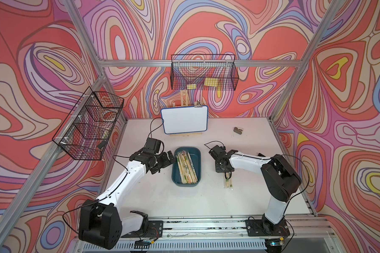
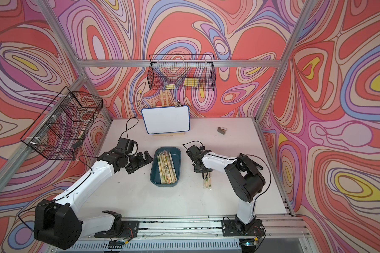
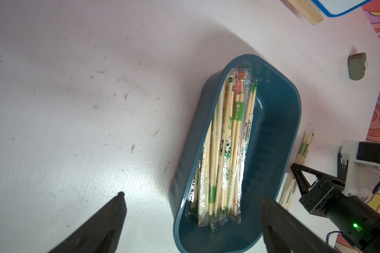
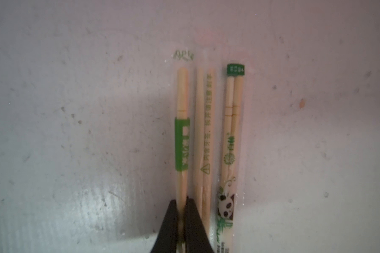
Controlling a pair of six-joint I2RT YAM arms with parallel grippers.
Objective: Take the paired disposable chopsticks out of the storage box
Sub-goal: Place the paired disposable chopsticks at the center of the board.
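Observation:
The storage box (image 1: 195,161) (image 2: 176,157) (image 3: 272,131) is a teal tray at the table's middle. Several paired disposable chopsticks (image 1: 185,167) (image 2: 166,167) (image 3: 224,153) lie in it, bunched against its left wall. My left gripper (image 1: 167,162) (image 2: 144,163) (image 3: 191,196) hovers open at the box's left rim, holding nothing. Right of the box, three sleeved pairs (image 1: 228,181) (image 2: 207,183) lie side by side on the table. My right gripper (image 1: 226,175) (image 4: 182,210) points down, shut on the green-banded pair (image 4: 182,142). Beside it lie a plain pair (image 4: 203,135) and a panda-print pair (image 4: 230,142).
A whiteboard on a wooden easel (image 1: 184,119) stands behind the box. A small grey object (image 1: 238,130) (image 3: 357,65) lies at the back right. Black wire baskets hang on the back wall (image 1: 203,73) and the left frame (image 1: 88,124).

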